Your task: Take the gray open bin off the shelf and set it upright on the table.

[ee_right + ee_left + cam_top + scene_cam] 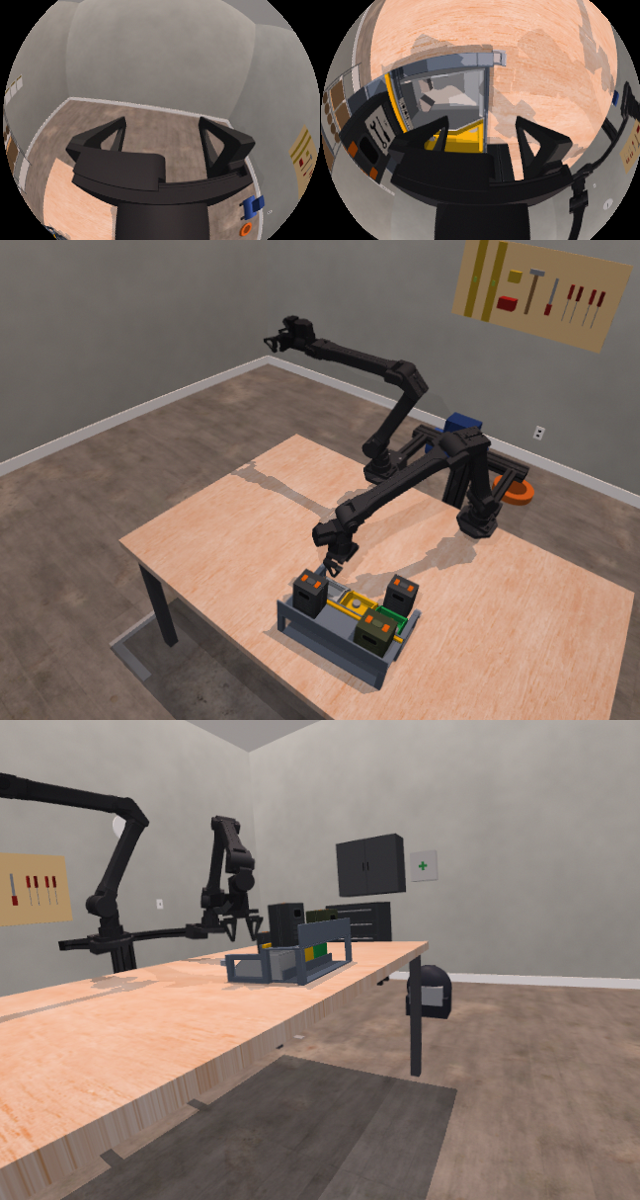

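A low blue-gray shelf (344,635) stands near the table's front edge. In it, side by side, are the gray open bin (336,592), a yellow bin (361,603) with a pale part inside, and a green bin (393,616). My left gripper (333,566) is open and empty. It hovers just above the gray bin's back edge, touching nothing. In the left wrist view one of its fingers is over the bins and the other over bare table. My right gripper (272,343) is open and empty, held high, far from the shelf.
Two black closed boxes (310,595) (402,594) with orange latches and an olive box (375,632) stand on the shelf around the bins. The shelf (296,957) sits close to the table edge. The arm bases (478,521) stand at the far side.
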### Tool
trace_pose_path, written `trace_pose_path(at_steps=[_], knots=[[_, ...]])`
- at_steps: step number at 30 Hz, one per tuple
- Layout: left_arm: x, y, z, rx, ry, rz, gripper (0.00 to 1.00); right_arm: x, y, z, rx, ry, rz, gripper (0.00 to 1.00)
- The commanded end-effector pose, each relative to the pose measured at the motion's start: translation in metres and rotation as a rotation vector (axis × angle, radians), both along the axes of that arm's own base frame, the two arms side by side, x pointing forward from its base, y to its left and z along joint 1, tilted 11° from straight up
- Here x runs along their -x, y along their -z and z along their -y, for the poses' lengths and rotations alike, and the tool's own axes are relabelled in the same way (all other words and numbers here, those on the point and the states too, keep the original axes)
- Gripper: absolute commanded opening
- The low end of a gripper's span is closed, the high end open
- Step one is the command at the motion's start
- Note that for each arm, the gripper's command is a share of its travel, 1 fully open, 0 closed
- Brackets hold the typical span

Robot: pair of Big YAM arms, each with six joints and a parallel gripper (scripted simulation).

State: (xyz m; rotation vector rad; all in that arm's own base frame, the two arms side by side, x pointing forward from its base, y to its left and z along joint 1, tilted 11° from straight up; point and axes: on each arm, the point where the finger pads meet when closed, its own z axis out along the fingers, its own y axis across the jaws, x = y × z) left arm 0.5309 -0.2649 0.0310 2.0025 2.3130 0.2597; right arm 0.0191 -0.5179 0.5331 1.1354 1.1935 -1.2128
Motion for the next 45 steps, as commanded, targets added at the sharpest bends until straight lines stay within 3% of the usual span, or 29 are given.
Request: trace_pose_path(at_steps=[1, 28, 36, 45], knots=[[-0.021, -0.044, 0.017, 0.044, -0.007, 0.08, 0.9, 0.007, -0.011, -0.007, 0.03, 0.014, 0.011, 1.0], [-0.022, -0.044, 0.018, 0.048, -0.006, 0.088, 0.9, 0.007, -0.011, -0.007, 0.03, 0.014, 0.011, 1.0], [-0.025, -0.014, 0.015, 0.032, -0.011, 0.06, 0.9, 0.007, -0.011, -0.007, 0.03, 0.014, 0.011, 1.0], [-0.029, -0.003, 0.009, 0.029, -0.013, 0.058, 0.9, 0.007, -0.011, -0.007, 0.03, 0.014, 0.011, 1.0]])
